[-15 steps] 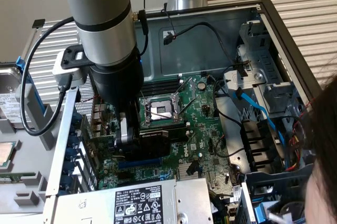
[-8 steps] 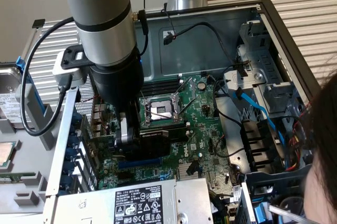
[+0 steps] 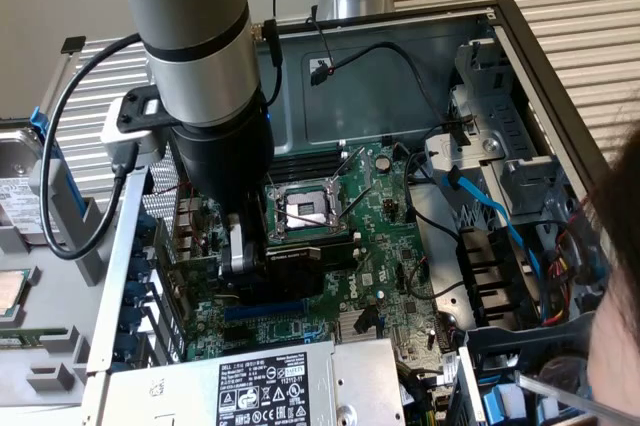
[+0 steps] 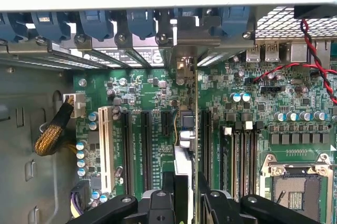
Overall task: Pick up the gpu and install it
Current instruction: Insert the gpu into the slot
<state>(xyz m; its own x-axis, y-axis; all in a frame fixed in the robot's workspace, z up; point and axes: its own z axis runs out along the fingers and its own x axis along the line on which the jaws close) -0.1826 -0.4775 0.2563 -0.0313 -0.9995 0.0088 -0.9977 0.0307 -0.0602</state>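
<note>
Green motherboard (image 3: 385, 236) lies under my gripper (image 4: 185, 184) inside the open case, and the jaws are partly closed, clamped on the gpu (image 4: 184, 140). I see the card edge-on, standing upright over the expansion slots (image 4: 145, 145), its bracket end by the case's rear wall (image 4: 284, 21).

Edge-on gpu (image 4: 188, 129) clamped between black jaws, upright over green motherboard (image 4: 131, 84) slots, blue latches (image 4: 95, 23) beyond

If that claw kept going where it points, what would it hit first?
The gripper holds the gpu, which would likely meet the motherboard slots first; the gap between them is unclear.
</note>
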